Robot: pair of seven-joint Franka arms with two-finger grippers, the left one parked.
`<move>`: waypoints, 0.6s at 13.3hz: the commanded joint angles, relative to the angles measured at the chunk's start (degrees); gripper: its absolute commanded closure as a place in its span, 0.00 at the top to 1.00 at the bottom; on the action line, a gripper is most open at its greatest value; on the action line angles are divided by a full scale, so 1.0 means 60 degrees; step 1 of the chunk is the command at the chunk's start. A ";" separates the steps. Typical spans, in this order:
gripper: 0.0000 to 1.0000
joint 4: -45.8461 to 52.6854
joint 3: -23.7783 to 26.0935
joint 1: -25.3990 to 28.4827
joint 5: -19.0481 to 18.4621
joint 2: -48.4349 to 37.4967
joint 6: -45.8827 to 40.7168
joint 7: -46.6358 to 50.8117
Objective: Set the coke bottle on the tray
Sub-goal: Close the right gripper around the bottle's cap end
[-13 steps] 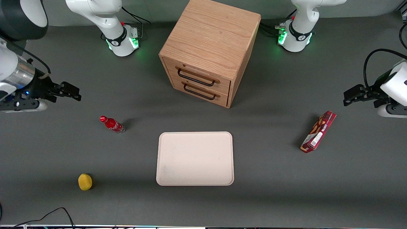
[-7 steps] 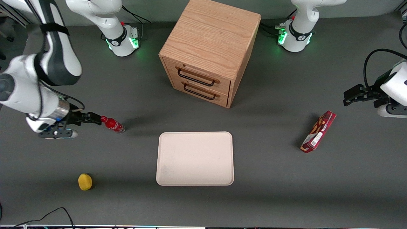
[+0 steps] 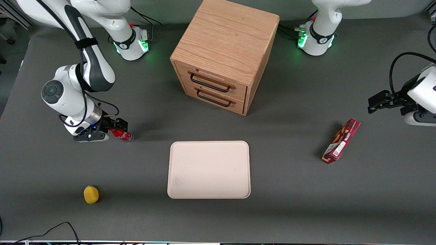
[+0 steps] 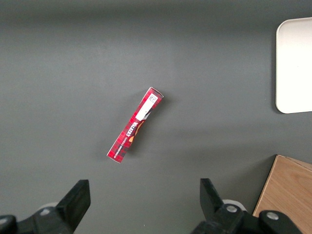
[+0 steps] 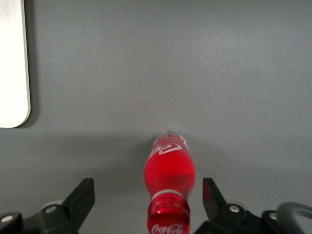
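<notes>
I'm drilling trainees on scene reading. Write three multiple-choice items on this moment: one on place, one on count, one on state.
1. Where is the coke bottle?
A. on the tray
B. on the table, toward the working arm's end
C. on the cabinet

2. How many drawers does the cabinet show?
A. one
B. two
C. four

3. How is the claw?
A. open, fingers on either side of the bottle
B. shut above the tray
C. gripping the yellow ball

Answers: 1 B, the tray lies bare; 2 B, two handles, one above the other; 3 A, the right wrist view shows both fingers apart from the bottle.
</notes>
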 commanded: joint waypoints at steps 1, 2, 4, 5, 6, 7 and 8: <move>0.97 -0.0492 0.0092 -0.0200 -0.0097 -0.0641 0.0050 -0.0472; 0.95 -0.0522 0.0077 -0.0229 -0.0097 -0.0773 -0.0212 -0.0634; 0.86 -0.0523 0.0092 -0.0346 -0.0097 -0.0876 -0.0346 -0.0680; 0.72 -0.0537 0.0092 -0.0347 -0.0097 -0.0862 -0.0346 -0.0680; 0.58 -0.0537 0.0092 -0.0347 -0.0097 -0.0833 -0.0346 -0.0709; 0.42 -0.0537 0.0092 -0.0347 -0.0097 -0.0833 -0.0346 -0.0709; 0.19 -0.0523 0.0092 -0.0361 -0.0097 -0.0847 -0.0346 -0.0709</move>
